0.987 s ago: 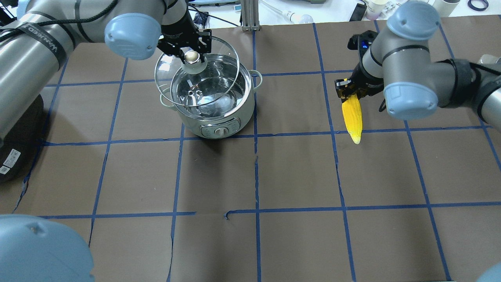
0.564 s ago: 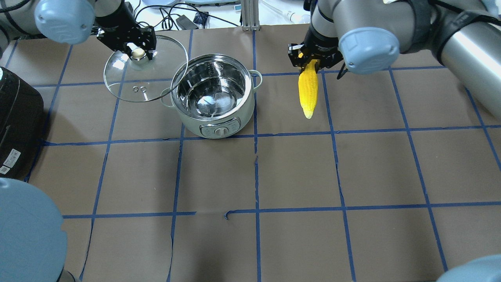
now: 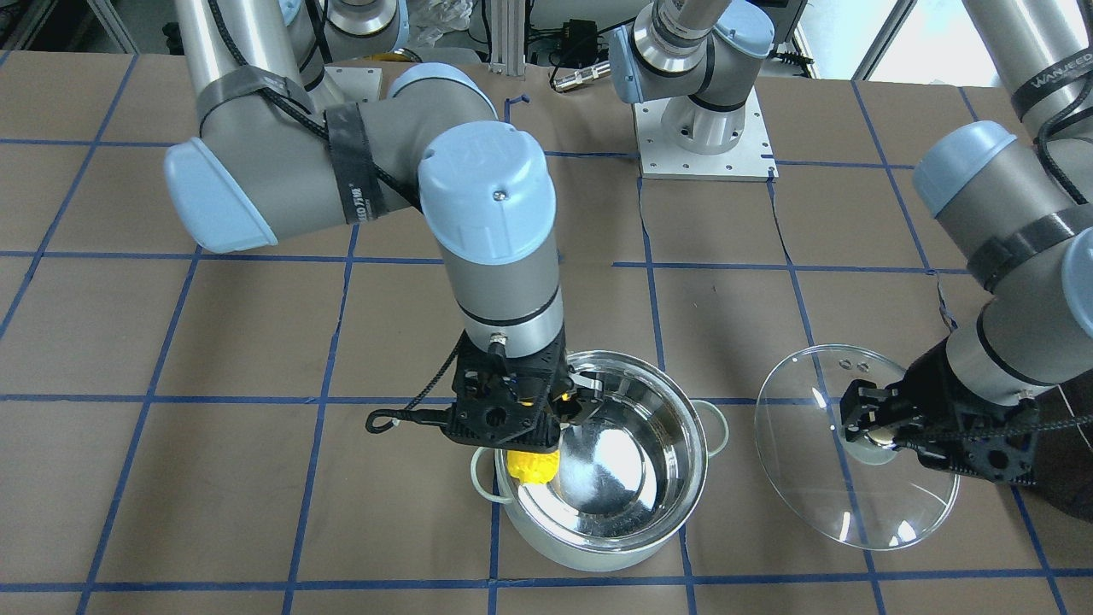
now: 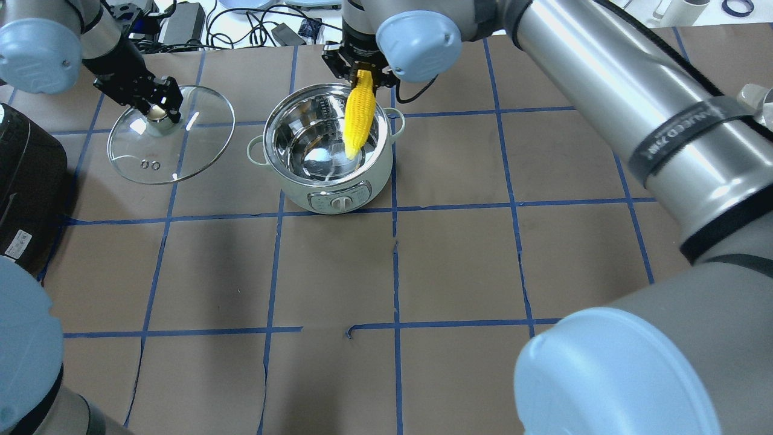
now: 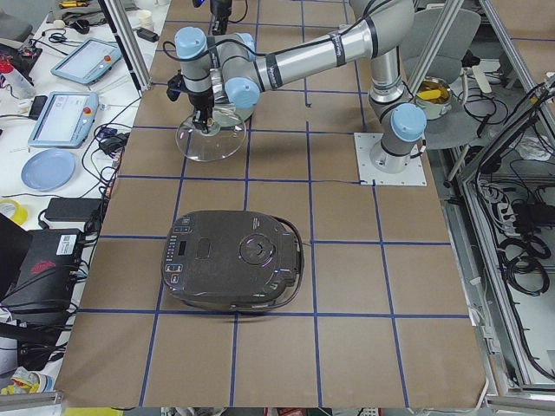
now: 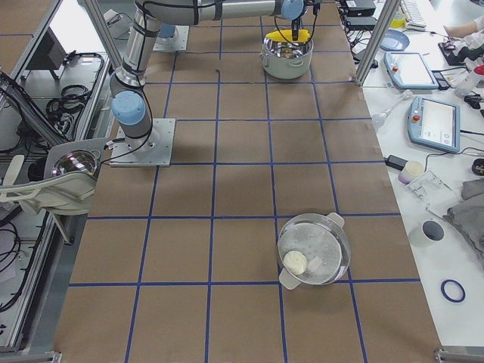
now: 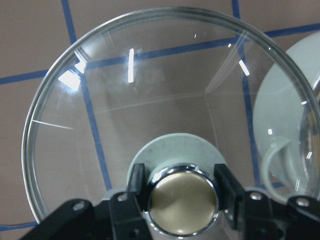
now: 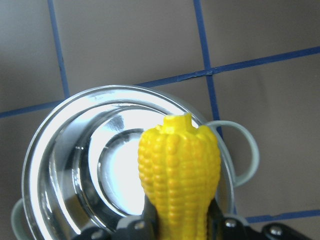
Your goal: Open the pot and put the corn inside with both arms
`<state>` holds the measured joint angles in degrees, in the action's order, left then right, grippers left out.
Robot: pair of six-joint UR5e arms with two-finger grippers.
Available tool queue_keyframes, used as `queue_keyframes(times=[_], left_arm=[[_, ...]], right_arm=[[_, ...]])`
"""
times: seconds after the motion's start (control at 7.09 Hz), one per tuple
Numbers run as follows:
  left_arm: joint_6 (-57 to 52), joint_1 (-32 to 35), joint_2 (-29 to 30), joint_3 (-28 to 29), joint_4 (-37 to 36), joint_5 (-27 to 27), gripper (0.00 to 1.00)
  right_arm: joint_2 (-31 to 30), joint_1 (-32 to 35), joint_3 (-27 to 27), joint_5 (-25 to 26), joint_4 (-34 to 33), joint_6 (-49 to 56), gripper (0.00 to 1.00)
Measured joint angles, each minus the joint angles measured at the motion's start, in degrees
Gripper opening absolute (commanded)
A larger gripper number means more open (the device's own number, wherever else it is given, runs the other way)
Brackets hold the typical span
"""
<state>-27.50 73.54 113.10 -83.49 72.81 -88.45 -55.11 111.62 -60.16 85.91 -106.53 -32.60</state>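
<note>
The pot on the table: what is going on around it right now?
The pot is open. The left gripper is shut on the knob of the glass lid and holds it beside the pot. The right gripper grips the corn by its thick end, tip pointing down over the pot's opening. The corn is not yet released.

Near the far edge of the counter, left of centre: pot, uncovered, shiny inside showing. Hanging over its right half, corn, fat end up in the right gripper, pinched between the black fingers, tip pointing down into the bowl, perhaps not touching the bottom. Toward the far left corner, glass lid, just beside the pot but apart from it, knob clamped by the left gripper. At the left edge, dark appliance, partly cut off.
</note>
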Motion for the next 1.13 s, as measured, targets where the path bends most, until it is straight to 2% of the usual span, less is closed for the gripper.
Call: queue_keyframes(times=[0.14,0.28,0.42,0.56,0.85,0.99,1.13], left_arm=[[-2.5,-1.7,-0.4,-4.8,-4.5,-0.1,0.0],[-3.5,-3.0,-0.9,-11.1,-12.6,-0.1,0.0],[-3.7,-4.1,-1.4,-17.5,-20.8,0.0,0.0],[-4.0,-5.5,-1.8,-22.2,-26.1,0.3,0.0],[-4.5,-8.0,-2.3,-27.0,-29.4,2.7,0.0],[-4.5,-8.3,-2.7,-28.0,-29.8,3.3,0.99],[-4.8,-8.4,-2.9,-28.3,-29.9,3.5,1.0]], right_arm=[[2.6,1.5,3.1,0.0,0.7,-2.0,0.37],[4.5,2.4,4.5,0.0,0.6,-3.0,0.46],[5.6,2.8,5.0,0.0,-0.1,-3.3,0.84],[6.3,3.1,5.0,0.0,-1.0,-3.4,1.0],[6.8,3.4,4.1,0.0,-2.7,-3.7,1.0],[6.8,3.4,3.6,0.0,-3.0,-3.7,1.0],[6.8,3.4,3.4,0.0,-3.1,-3.3,1.0]])
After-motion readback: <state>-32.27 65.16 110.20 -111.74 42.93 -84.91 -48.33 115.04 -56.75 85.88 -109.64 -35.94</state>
